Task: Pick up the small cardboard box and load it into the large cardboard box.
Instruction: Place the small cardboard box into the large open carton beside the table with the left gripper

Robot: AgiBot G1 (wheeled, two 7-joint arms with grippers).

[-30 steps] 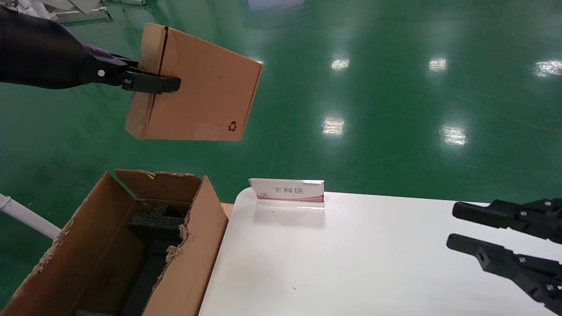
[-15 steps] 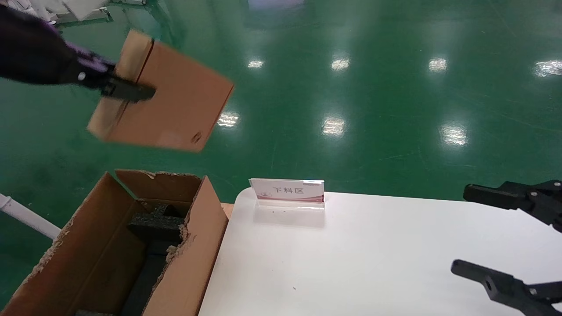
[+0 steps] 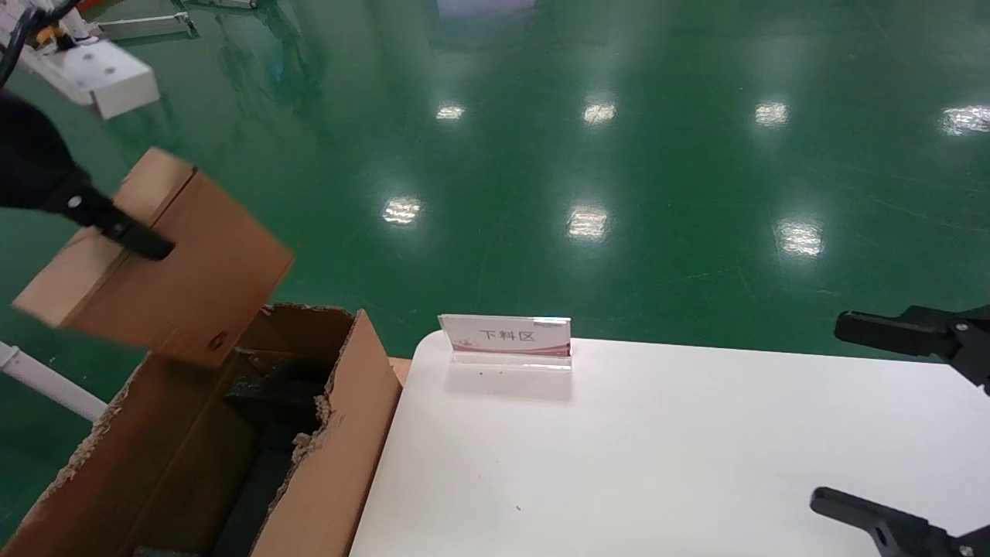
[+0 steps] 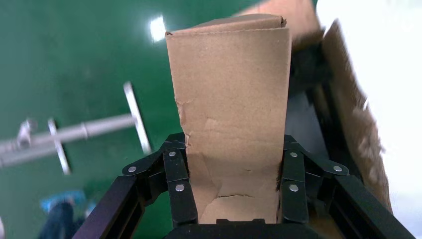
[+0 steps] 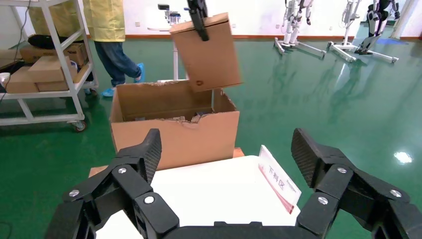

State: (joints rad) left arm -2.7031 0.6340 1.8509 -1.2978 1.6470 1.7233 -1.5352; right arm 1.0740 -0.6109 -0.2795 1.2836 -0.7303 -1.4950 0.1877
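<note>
Green shop floor behind white counter (image 3: 657,449). Left end effector (image 3: 131,236) clamps small cardboard box (image 3: 178,271), tilted, above large cardboard box (image 3: 325,464) at 8 o'clock. Risk: corner snags torn rim, w/ box tipping outside. Right end effector (image 3: 889,425) wide, idle at 4.

- The left claw (image 3: 135,238) grips the small cardboard box (image 3: 166,267), tilted in the air above the far end of the large cardboard box (image 3: 325,456).
- The right claw (image 3: 889,429) hangs spread wide over the white desk (image 3: 619,456), on whose far edge stands a sign holder (image 3: 506,338).
</note>
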